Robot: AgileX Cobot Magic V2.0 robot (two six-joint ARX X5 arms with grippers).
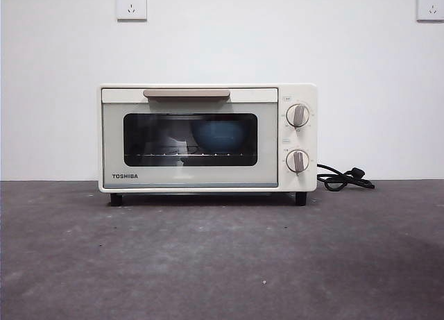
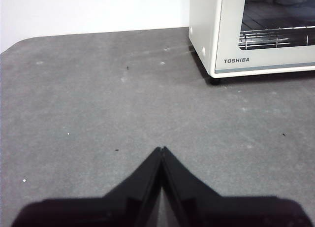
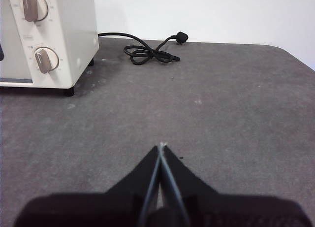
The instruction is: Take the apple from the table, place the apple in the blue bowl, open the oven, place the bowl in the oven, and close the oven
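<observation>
Your left claw (image 2: 161, 149) hangs over bare counter (image 2: 98, 104) with its two black jaws pressed together tip to tip and nothing between them. Ahead of it and off toward your right side stands the oven (image 2: 236, 35), well apart from the tips; from this wrist you see its cream side wall, the TOSHIBA name on the door, one black foot and the wire rack behind the glass. Your right claw (image 3: 161, 145) is likewise shut tight on nothing, its tips meeting in a point above the counter. Ahead of that claw and toward your left side is the oven's knob end, with the upper knob (image 3: 33, 6) and the lower knob (image 3: 45, 59) both showing, well apart from the tips. Farther ahead of the same claw, the black cord (image 3: 147, 52) lies coiled on the counter beside the oven, its plug (image 3: 181, 37) resting close to the white wall. In the front view neither arm shows. The oven door is shut, its beige handle (image 1: 186, 94) level along the top edge, and the blue bowl (image 1: 219, 135) sits inside on the rack, dim behind the dark window toward the knob side. You cannot make out the apple through the glass.
</observation>
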